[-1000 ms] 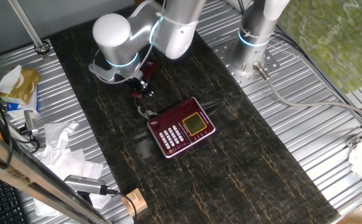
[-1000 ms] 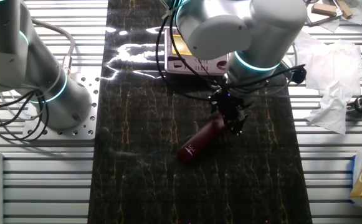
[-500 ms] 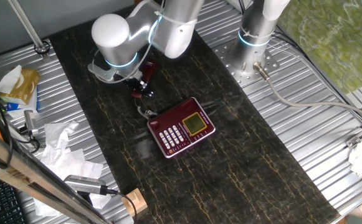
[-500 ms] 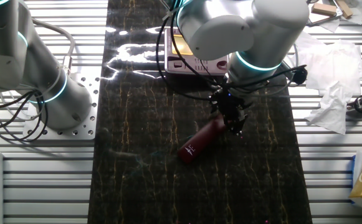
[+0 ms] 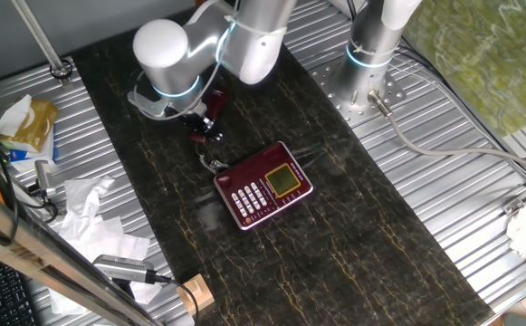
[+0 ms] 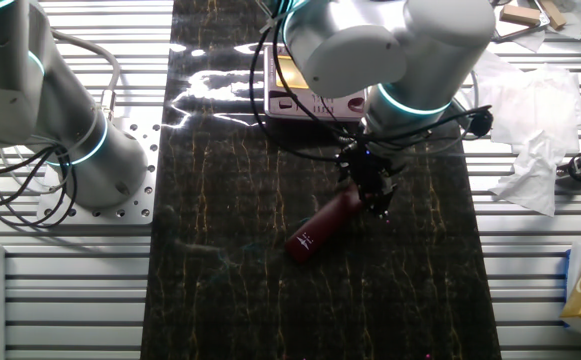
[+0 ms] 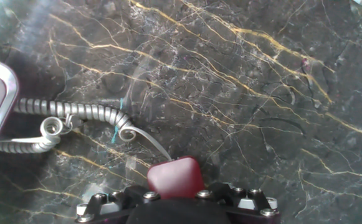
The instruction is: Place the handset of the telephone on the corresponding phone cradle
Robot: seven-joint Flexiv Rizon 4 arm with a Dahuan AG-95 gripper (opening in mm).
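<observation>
In one fixed view, the telephone lies mid-table, keypad up, its cradle unoccupied. In the other fixed view, the gripper clamps one end of the handset, which lies on the table apart from the telephone. In the hand view, the handset's red end sits between the fingers, with the coiled cord trailing left.

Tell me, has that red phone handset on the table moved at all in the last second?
No. In the other fixed view the handset lies at the same spot and angle relative to the telephone, with the gripper at its end.
</observation>
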